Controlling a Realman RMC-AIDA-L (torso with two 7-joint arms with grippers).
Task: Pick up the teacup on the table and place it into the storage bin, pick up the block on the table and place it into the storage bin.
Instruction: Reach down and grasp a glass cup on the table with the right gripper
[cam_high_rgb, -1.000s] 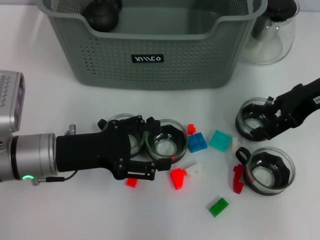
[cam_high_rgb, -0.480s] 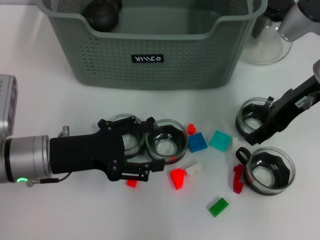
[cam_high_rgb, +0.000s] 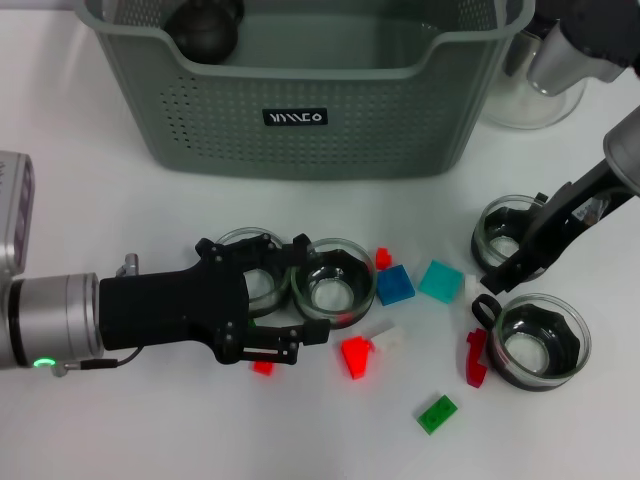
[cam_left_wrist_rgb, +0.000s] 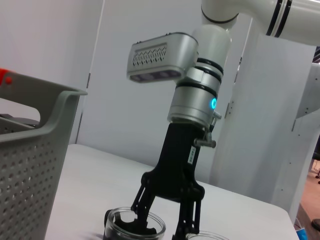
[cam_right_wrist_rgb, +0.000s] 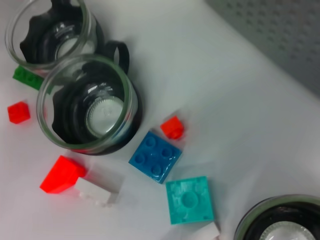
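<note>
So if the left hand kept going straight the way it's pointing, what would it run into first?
The left hand points toward the robot's right, its fingers at two glass teacups. Past those, the blue block looks next in line, though its height above the table is unclear.

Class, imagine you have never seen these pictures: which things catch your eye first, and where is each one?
The storage bin fills the far middle of the table. In front of it, the left end effector hovers above two glass teacups, with bright blocks scattered beside them. On the right, the right end effector hangs at another teacup's rim.
</note>
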